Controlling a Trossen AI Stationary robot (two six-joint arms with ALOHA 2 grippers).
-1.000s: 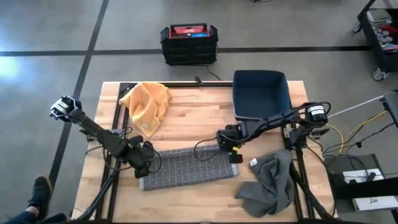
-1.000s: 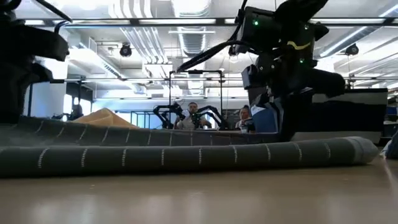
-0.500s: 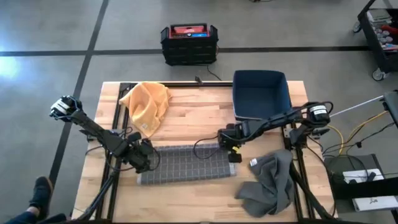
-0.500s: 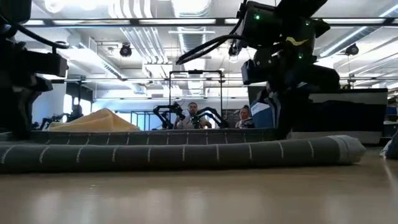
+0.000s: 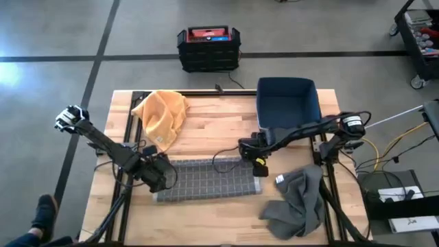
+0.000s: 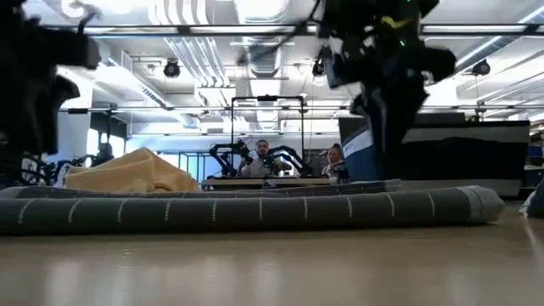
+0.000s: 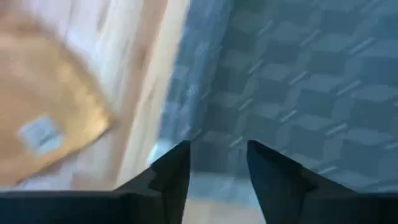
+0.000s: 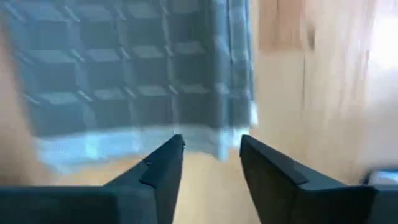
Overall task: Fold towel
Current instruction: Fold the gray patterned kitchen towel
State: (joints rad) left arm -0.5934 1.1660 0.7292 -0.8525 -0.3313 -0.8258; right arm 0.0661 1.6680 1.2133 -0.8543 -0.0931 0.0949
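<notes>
High view — checked towel point(image 5: 204, 180) folded flat, both arms' jaws parted.

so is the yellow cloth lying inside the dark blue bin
No, the crumpled yellow cloth lies on the wooden table, left of the dark blue bin.

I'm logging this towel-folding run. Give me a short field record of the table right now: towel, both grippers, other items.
towel: grey checked towel, folded into a flat strip at the table's front middle
left gripper: open, over the towel's left end
right gripper: open, over the towel's right end
other cloths: yellow cloth back left; dark grey cloth front right
bin: blue bin back right
</notes>
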